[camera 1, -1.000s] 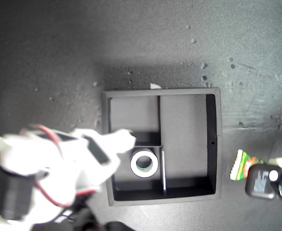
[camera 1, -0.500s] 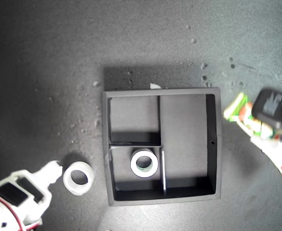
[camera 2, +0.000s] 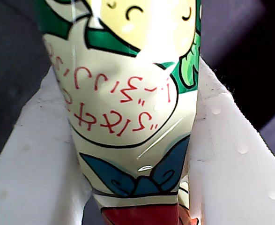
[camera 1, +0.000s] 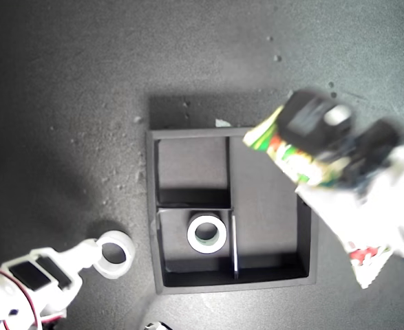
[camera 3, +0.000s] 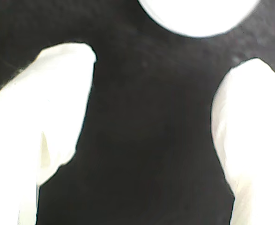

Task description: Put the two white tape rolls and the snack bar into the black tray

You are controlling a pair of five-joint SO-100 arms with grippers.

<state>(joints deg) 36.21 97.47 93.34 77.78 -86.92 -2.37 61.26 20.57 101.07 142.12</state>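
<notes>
Snack bar (camera 2: 128, 108) sits clamped in my first gripper (camera 2: 132, 154); my second gripper (camera 3: 151, 136) gapes empty just short of a white tape roll (camera 3: 198, 14).

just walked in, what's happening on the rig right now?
Sorting items into the black tray. One white tape roll already sits in a small compartment. My first gripper holds the snack bar above the tray's long compartment, at the exterior view's right. The other tape roll lies on the table outside the tray, with my second gripper open just short of it.
</notes>
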